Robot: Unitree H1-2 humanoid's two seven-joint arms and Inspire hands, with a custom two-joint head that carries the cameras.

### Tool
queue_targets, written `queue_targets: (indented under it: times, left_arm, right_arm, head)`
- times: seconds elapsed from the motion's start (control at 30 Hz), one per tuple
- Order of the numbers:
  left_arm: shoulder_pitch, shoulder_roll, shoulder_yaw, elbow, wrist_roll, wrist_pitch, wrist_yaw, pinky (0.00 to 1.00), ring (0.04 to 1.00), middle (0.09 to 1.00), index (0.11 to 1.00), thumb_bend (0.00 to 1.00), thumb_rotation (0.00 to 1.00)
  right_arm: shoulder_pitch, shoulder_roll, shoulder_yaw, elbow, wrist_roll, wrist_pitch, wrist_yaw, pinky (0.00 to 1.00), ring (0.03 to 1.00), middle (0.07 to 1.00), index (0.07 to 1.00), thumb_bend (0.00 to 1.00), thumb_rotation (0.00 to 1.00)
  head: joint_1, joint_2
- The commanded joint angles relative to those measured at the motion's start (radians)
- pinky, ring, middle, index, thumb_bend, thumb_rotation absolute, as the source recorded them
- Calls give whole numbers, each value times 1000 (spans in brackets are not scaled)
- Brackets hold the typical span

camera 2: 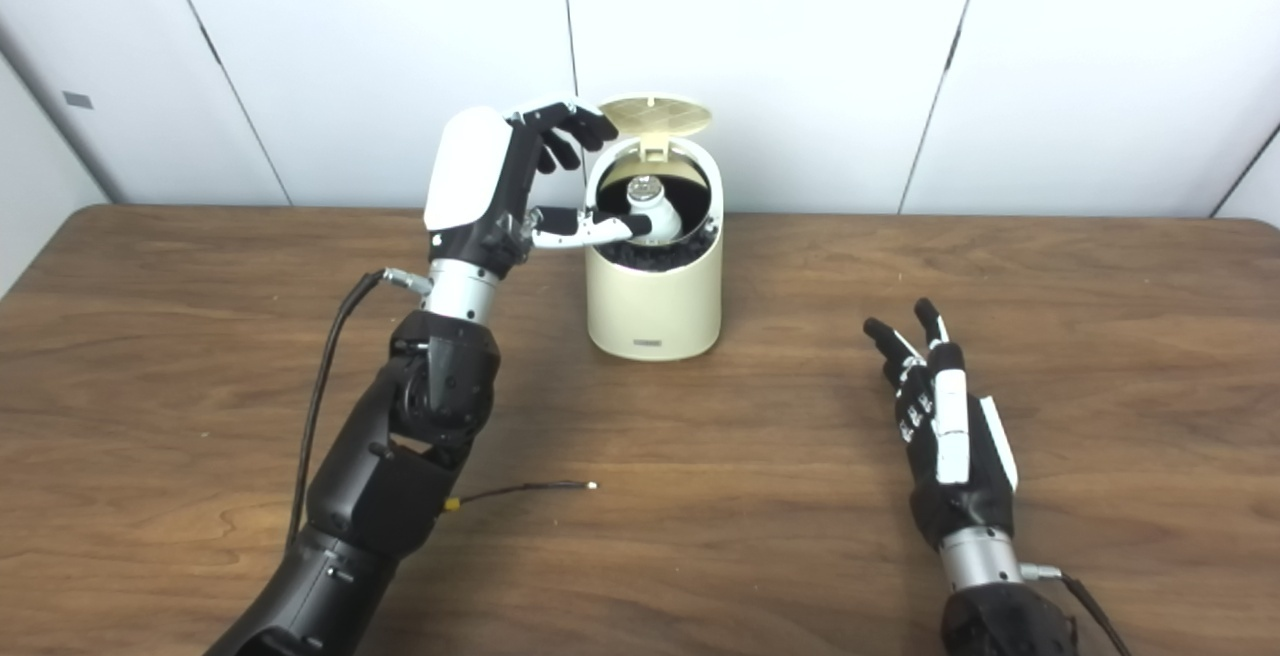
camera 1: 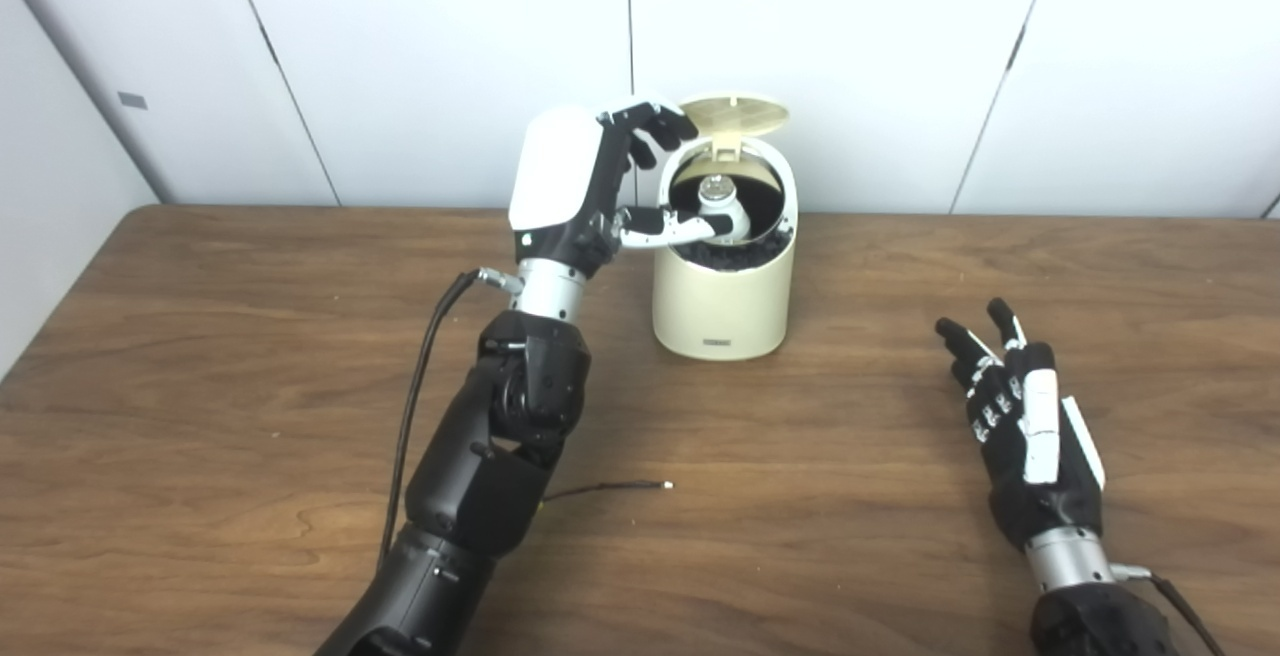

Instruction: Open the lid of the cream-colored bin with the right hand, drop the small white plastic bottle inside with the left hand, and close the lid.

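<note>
Bin (camera 1: 725, 296), cream-colored, lid (camera 1: 735, 113) tipped up and back. Small white plastic bottle (camera 1: 722, 204) sits in the mouth, on dark contents. Left hand (camera 1: 600, 186) beside the rim, fingers curled, thumb reaching in near the bottle; whether they touch is unclear. Right hand (camera 1: 1030, 426) open and empty above the wooden table (camera 1: 200, 336), well apart. Advice: withdraw upward, clear of the lid. White panelled wall (camera 1: 400, 56) behind.

Wooden table (camera 1: 860, 556), brown, grain running left to right. Thin dark loose wire (camera 1: 610, 487) lies flat on it (pale tip at its right end). White panelled wall (camera 1: 830, 56) behind, dark seams between panels; small grey tag (camera 1: 132, 100) at left.
</note>
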State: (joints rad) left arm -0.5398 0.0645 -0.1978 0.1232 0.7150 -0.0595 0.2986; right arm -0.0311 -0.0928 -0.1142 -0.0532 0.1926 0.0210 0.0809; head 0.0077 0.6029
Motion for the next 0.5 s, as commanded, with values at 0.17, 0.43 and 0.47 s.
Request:
queue_targets:
  times: [0.17, 0.43, 0.47]
  left_arm:
    - [2, 15, 80, -119, -94, -33, 15, 323, 393, 484, 501, 943, 76]
    - [76, 58, 156, -199, -196, 6, -47, 279, 375, 488, 487, 546, 55]
    - [97, 60, 169, -222, -237, 37, -79, 291, 399, 512, 489, 532, 57]
  right_arm:
    - [16, -9, -7, 36, 4, -9, 6, 985, 950, 867, 1000, 567, 1000]
    - [15, -13, -7, 20, 12, -16, 16, 990, 958, 883, 1000, 584, 1000]
    - [13, -12, -9, 16, 18, -18, 17, 992, 962, 887, 1000, 577, 1000]
  head:
    - [1, 2]
    - [-5, 1]
    - [-7, 3]
